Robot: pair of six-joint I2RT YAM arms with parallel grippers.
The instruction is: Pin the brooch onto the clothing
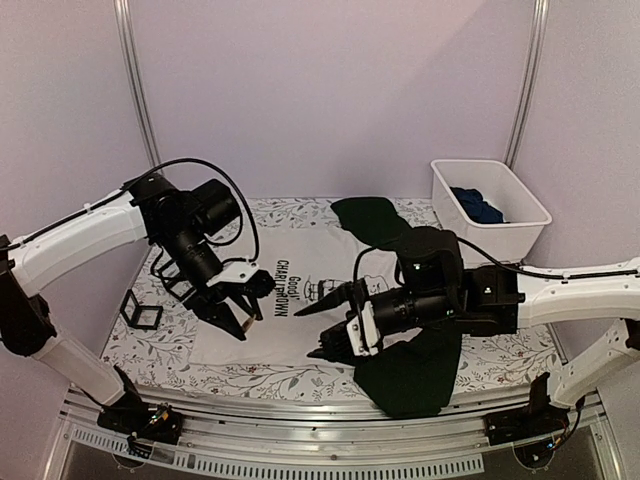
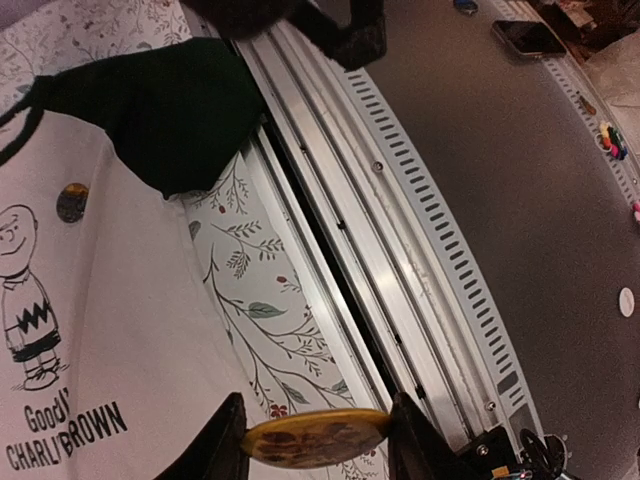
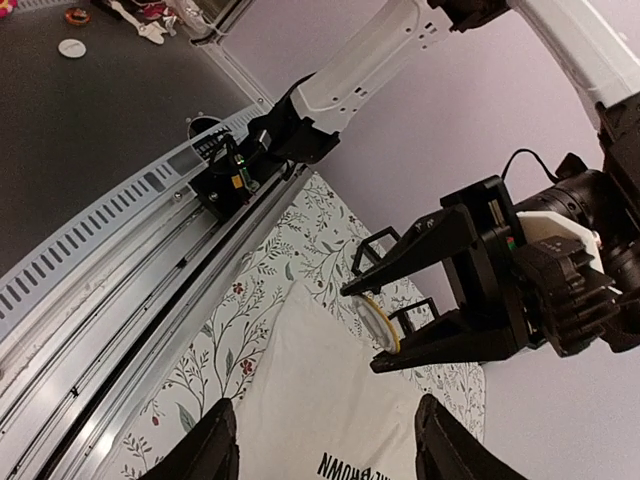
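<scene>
The white T-shirt (image 1: 300,285) with dark sleeves and a "Charlie Brown" print lies flat on the flowered cloth; it also shows in the left wrist view (image 2: 120,330) and the right wrist view (image 3: 320,400). My left gripper (image 1: 238,318) is shut on the round yellow-rimmed brooch (image 2: 315,437), held edge-on above the shirt's hem edge near the table's front rail. The brooch also shows in the right wrist view (image 3: 382,322). My right gripper (image 1: 325,325) is open and empty, hovering above the shirt and facing the left gripper (image 3: 430,290).
A white bin (image 1: 520,215) at the back right holds a dark blue garment (image 1: 478,205). A small black frame (image 1: 142,312) stands on the cloth at the left. A small round dark spot (image 2: 72,201) sits on the shirt near the sleeve (image 2: 150,110). The metal rail (image 2: 400,260) runs along the front.
</scene>
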